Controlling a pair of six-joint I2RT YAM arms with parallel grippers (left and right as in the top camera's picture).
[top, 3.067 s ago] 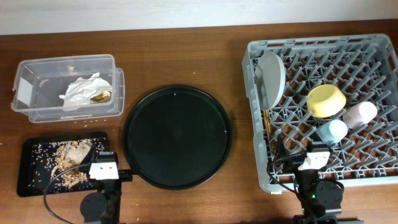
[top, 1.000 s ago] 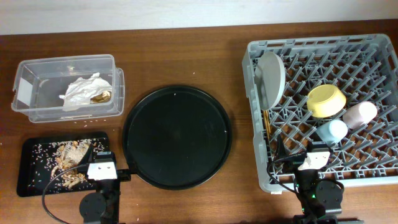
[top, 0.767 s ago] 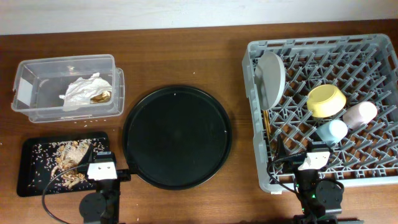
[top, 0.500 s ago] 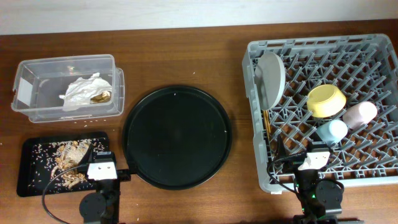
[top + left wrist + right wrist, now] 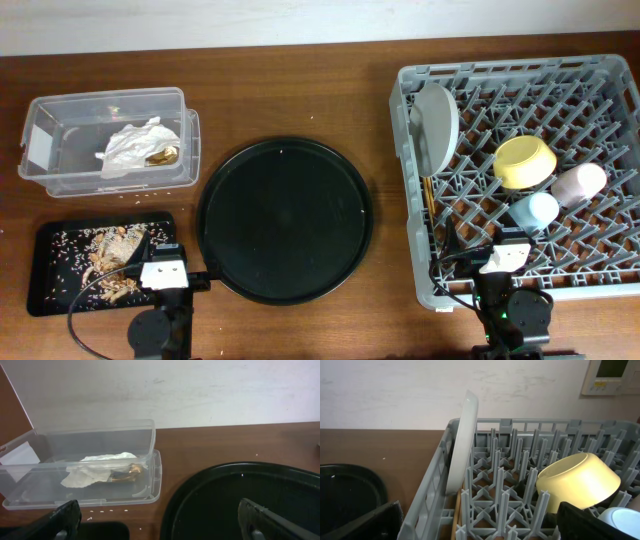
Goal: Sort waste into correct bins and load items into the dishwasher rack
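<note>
Crockery stands in the dishwasher rack [image 5: 500,68] at the counter's right end. The plate [image 5: 436,125] is on edge against the rack's left wall, with the chopsticks [image 5: 429,200] lying along that wall. The yellow bowl [image 5: 525,161], pink cup [image 5: 580,184] and light-blue cup [image 5: 533,211] cluster toward the rack's right side. Near the far-left corner, the clear tub [image 5: 100,100] contains the crumpled tissue [image 5: 128,147] with the wrapper scrap [image 5: 163,155] touching it. Near the near-left corner, the shallow black tray [image 5: 34,270] carries the food scraps [image 5: 112,255]. The round black tray [image 5: 285,220] sits mid-counter. At the near edge, the left hand [image 5: 157,510] and right hand [image 5: 480,512] both have their jaws spread wide and hold nothing.
</note>
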